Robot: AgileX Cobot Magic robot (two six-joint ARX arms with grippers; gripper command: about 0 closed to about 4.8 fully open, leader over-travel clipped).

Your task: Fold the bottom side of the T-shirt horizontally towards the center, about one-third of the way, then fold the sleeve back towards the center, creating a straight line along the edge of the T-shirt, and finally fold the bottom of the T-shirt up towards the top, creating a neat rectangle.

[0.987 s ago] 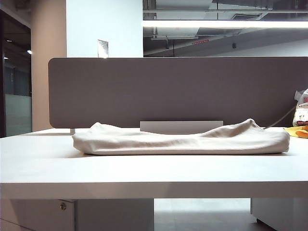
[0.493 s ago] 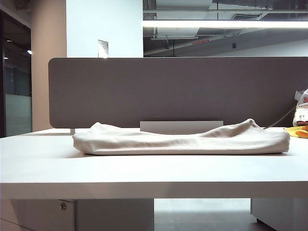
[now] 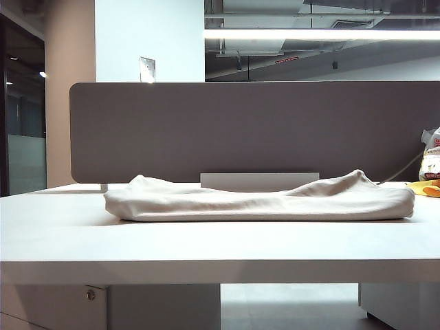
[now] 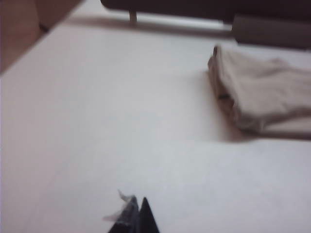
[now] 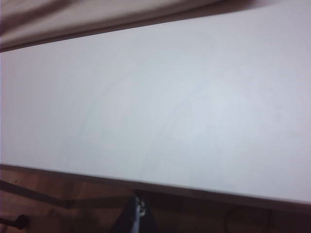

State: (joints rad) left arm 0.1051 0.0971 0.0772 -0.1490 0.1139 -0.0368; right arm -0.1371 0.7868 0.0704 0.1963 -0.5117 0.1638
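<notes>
Soft, limp beige T-shirt (image 3: 261,203) lies bunched on the white table (image 3: 206,240); pinch its hem. Left gripper (image 4: 136,213) and right gripper (image 5: 137,213) closed, empty, well clear

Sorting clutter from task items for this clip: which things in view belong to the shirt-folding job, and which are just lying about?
Belongs to the job:
T-shirt, folded into a long bundle
left gripper, shut, over bare table
right gripper, shut, beyond the table edge

Lying about:
packaged item
yellow item
divider panel
</notes>
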